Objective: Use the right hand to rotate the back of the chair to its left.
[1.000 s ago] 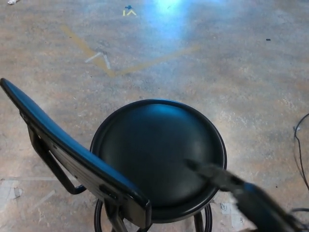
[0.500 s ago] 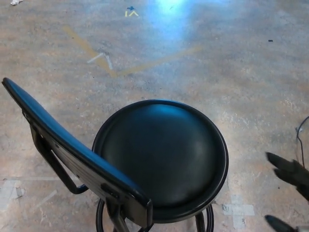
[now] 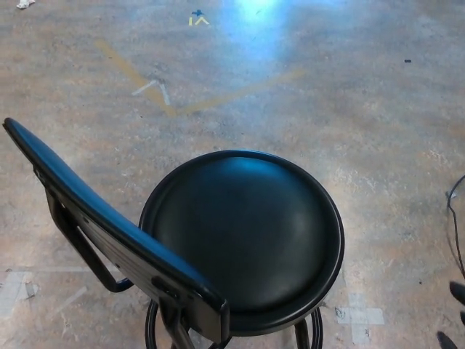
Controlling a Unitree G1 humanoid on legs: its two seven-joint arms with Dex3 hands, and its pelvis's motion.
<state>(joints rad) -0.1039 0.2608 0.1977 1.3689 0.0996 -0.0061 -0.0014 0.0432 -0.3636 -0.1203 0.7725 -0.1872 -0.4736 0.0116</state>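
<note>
A black chair stands just below me in the head view, its round padded seat [image 3: 243, 233] in the middle. The long dark backrest [image 3: 109, 225] runs diagonally along the seat's left side, from the upper left down to the bottom centre, held on a black metal bracket [image 3: 80, 251]. Of my right hand [image 3: 454, 316], only a few black fingertips [image 3: 458, 291] show at the bottom right corner. They are spread apart, hold nothing and are well clear of the seat. My left hand does not show.
The chair stands on a mottled concrete floor with a faded yellow line [image 3: 174, 109] and white tape marks [image 3: 152, 87] beyond it. A thin black cable [image 3: 455, 218] curves along the right edge. Tape patches [image 3: 360, 316] lie by the chair's base.
My right hand has left the seat's front right and pulled back right and down, almost out of the picture. The chair stays where it was.
</note>
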